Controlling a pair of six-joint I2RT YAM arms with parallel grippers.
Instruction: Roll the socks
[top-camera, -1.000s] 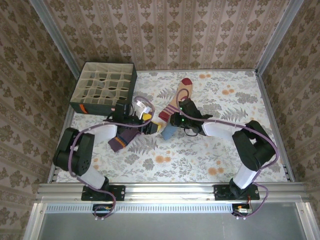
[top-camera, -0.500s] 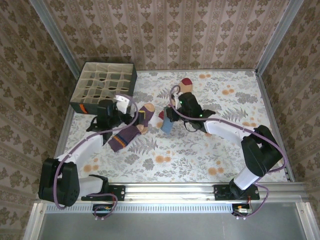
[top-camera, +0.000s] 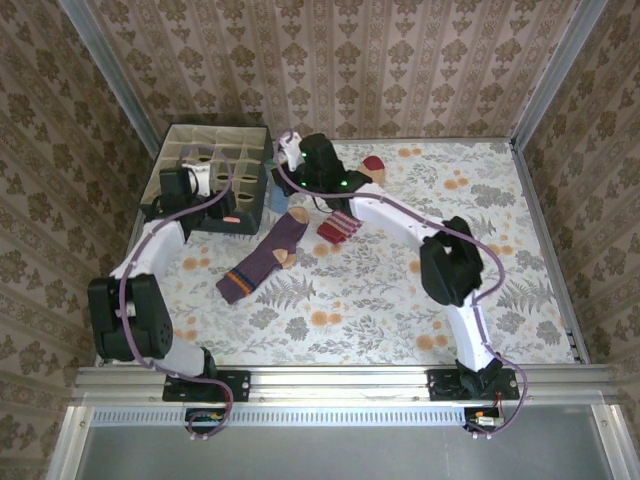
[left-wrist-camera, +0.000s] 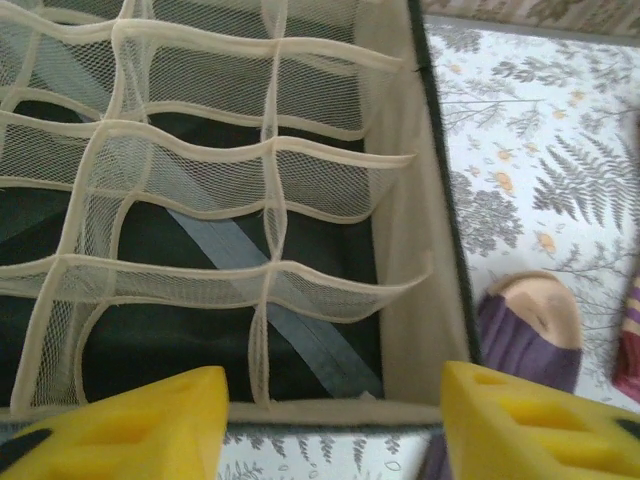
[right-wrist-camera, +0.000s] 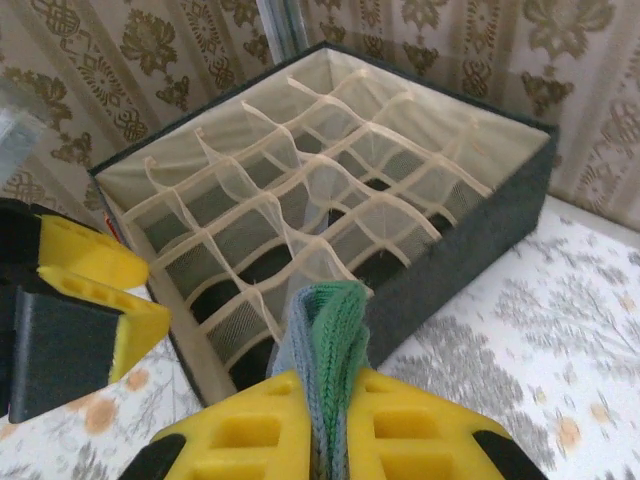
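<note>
1. A second ago both my arms were working mid-table among the socks. Now both have swung back to the grid-compartment box (top-camera: 200, 218) in the far-left corner.
2. My right pincer (right-wrist-camera: 320, 430) is clenched on the blue-grey sock (right-wrist-camera: 325, 330). It has carried the sock away from the peach sock to the box's right wall, and the green toe end stands up between the pads.
3. The sock looks bunched double in my grip. I cannot tell whether it counts as a proper roll.
4. My left pincer (left-wrist-camera: 335, 430) has left the purple sock and hangs at the box's near rim, released, nothing between its yellow pads.
5. I judge this sock is about to be dropped into a compartment, with the left pincer placed to steady the box.
6. The purple sock (top-camera: 262, 258) lies flat and unrolled on a diagonal, its tan toe near the box corner. The peach sock (top-camera: 341, 227) lies just right of it, also unrolled, so two remain.
7. The floral tablecloth (top-camera: 400, 300) lies smooth. Damask wallpaper (top-camera: 350, 60) closes three sides, and an aluminium rail (top-camera: 340, 380) runs along the near edge.
</note>
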